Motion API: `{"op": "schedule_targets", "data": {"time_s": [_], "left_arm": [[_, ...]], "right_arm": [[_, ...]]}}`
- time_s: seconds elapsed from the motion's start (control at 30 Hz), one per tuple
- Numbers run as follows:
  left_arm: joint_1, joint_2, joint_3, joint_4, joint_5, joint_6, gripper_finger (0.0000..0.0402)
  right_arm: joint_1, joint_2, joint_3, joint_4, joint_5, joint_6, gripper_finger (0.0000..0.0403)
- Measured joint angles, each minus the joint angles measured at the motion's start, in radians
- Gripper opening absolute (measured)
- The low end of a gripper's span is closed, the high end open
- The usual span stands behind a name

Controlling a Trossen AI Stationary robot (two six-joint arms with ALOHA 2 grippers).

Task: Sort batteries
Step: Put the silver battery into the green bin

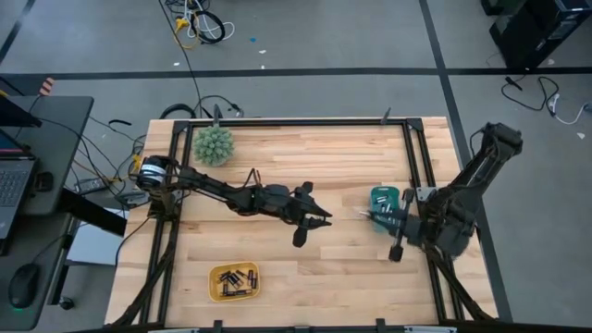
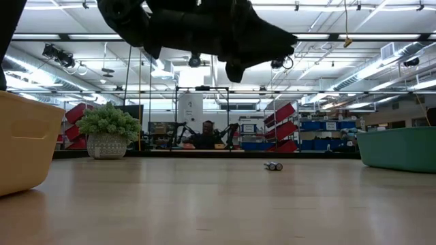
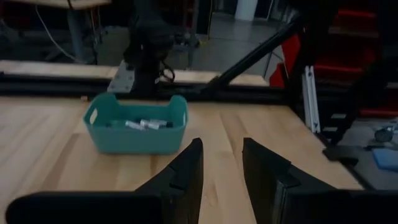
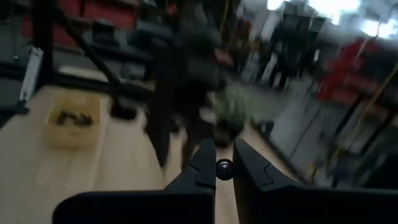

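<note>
Between the teal plastic tray [image 1: 384, 207] and the left gripper [image 1: 319, 222], whose empty fingers stand parted, one small silvery cylindrical battery [image 1: 363, 214] is held in the folded right arm's closed gripper [image 1: 396, 252].

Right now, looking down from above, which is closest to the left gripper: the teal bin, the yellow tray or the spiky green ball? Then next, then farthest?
From the left gripper:
1. Teal bin, toward the right arm.
2. Yellow tray, near the front edge.
3. Spiky green ball, far back-left corner.
</note>
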Motion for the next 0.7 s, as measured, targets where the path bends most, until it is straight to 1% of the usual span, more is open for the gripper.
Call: {"op": "schedule_targets", "data": {"time_s": [0.07,0.13,0.27,0.37,0.43,0.47,0.53,0.57,0.7], "left_arm": [[-0.001,0.0,0.0,0.023,0.0,0.0,0.0108],[-0.002,0.0,0.0,0.031,0.001,0.0,0.0108],[-0.002,0.0,0.0,0.041,0.016,0.0,0.0108],[-0.002,0.0,0.0,0.039,0.016,0.0,0.0108],[-0.002,0.0,0.0,0.042,0.016,0.0,0.0108],[-0.002,0.0,0.0,0.042,0.016,0.0,0.0108],[-0.002,0.0,0.0,0.043,0.016,0.0,0.0108],[-0.002,0.0,0.0,0.043,0.016,0.0,0.0108],[-0.002,0.0,0.0,0.033,0.018,0.0,0.0108]], "right_arm": [[-0.016,-0.05,0.0,-0.229,-0.045,0.21,0.0018],[-0.031,-0.096,0.0,-0.445,-0.148,0.421,0.0018],[-0.078,-0.18,0.0,-0.779,-0.298,0.809,0.0018],[-0.139,-0.198,0.0,-1.027,-0.407,1.128,0.0018],[-0.182,-0.187,-0.002,-1.159,-0.512,1.32,0.0018],[-0.202,-0.177,-0.009,-1.198,-0.558,1.389,0.0019],[-0.231,-0.154,-0.033,-1.221,-0.633,1.461,0.0021],[-0.242,-0.143,-0.045,-1.215,-0.649,1.466,0.0023],[-0.261,-0.094,-0.06,-1.158,-0.643,1.46,0.0039]]}}
